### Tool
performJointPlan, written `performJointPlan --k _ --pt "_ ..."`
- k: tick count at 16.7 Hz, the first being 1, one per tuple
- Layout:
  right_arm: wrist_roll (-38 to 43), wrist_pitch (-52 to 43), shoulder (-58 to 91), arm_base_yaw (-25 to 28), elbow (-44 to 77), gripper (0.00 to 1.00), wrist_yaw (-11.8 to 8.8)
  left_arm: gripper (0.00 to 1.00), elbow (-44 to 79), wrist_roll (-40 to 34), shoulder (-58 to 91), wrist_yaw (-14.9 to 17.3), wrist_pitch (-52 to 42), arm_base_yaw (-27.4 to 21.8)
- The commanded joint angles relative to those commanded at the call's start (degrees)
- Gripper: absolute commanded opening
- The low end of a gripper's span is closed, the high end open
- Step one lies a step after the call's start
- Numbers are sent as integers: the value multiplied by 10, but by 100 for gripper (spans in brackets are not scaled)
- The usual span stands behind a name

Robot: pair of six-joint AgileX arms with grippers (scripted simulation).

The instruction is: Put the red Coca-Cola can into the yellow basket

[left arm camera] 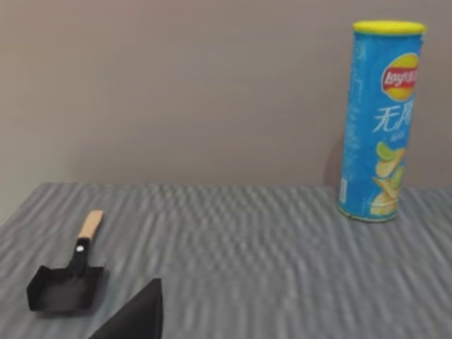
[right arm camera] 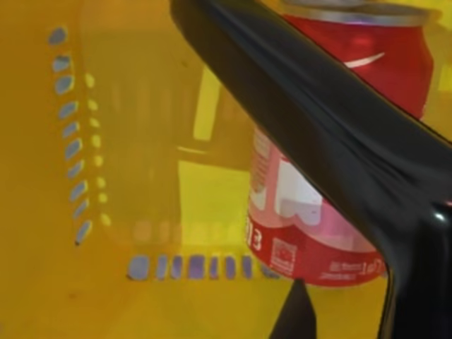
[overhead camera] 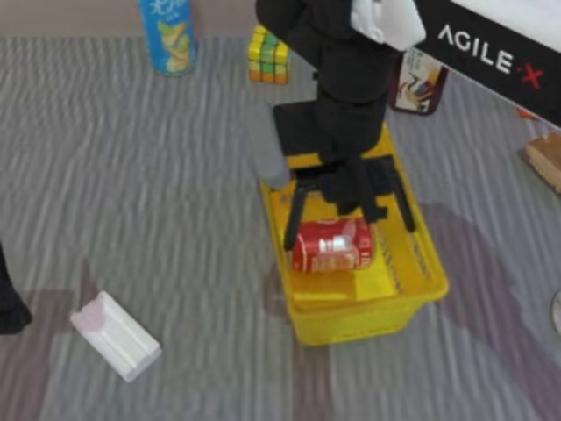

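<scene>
Hanging above the yellow basket [overhead camera: 421, 289], the right gripper [overhead camera: 351, 210] sits just over the red Coca-Cola can [overhead camera: 331, 246]; its jaws are parted, not clamped on the can. The can lies on its side inside the basket, seemingly touching the floor. Behind stand a blue snack can [overhead camera: 168, 33] and a colour cube [overhead camera: 268, 54]. A white box [overhead camera: 116, 335] lies front left. The left gripper [overhead camera: 10, 303] is parked at the left edge.
</scene>
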Motion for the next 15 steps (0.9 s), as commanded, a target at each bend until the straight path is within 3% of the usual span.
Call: performJointPlan --k 7,15 --pt "0 -2 1 -1 3 0 0 100 0 0 0 0 0 0" --pt "-21 -114 -2 -17 112 0 0 100 0 0 0 0 0 0"
